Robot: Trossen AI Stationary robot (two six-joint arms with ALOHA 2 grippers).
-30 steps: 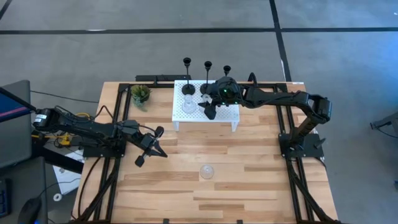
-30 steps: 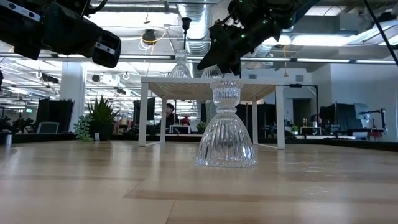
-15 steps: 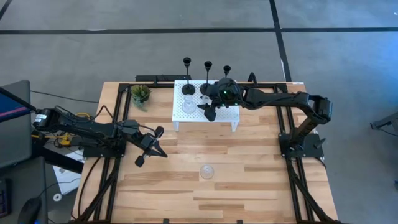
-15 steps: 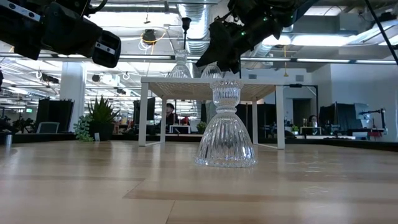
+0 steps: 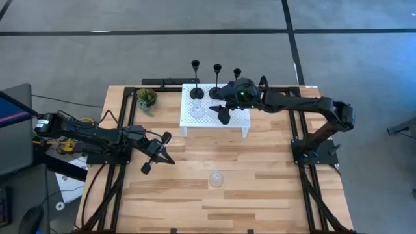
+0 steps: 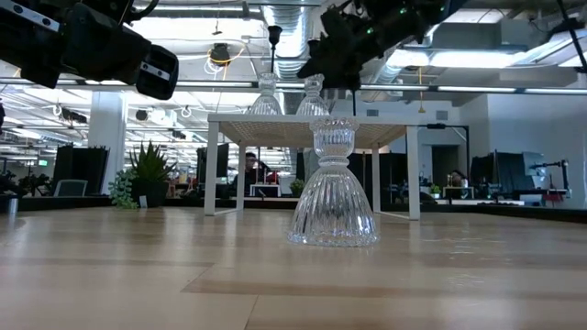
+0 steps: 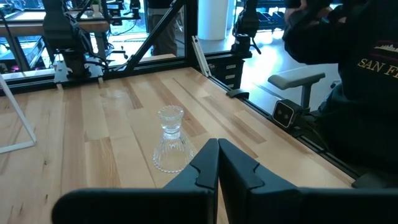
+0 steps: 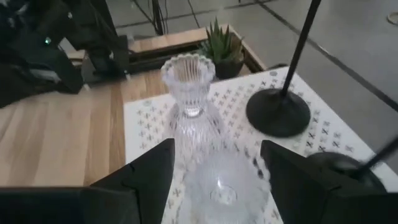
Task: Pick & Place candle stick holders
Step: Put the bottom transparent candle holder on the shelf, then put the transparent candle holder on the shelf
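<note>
A white perforated rack [image 5: 235, 121] stands at the table's far middle. Three black candle stick holders [image 5: 217, 68] stand by their disc bases along its far edge. Two clear glass holders stand upright on it, one [image 8: 189, 102] farther off and one [image 8: 224, 180] just below my right gripper [image 8: 217, 149]. That gripper hovers open above the rack [image 6: 275, 128], with a finger on either side of the nearer holder's top and apart from it. A third glass holder [image 5: 216, 179] stands on the bare table. My left gripper [image 7: 217, 152] waits shut at the table's left.
A small potted plant [image 5: 147, 97] stands left of the rack. A person in a dark top [image 7: 354, 81] sits beyond the table's edge in the left wrist view. Bare wood lies around the lone glass holder [image 7: 171, 140] toward the table's near side.
My right gripper has risen above the rack and drawn a little toward the table's right edge. The glass holder beneath it stays upright on the rack and now shows clear of the fingers in the low view.
</note>
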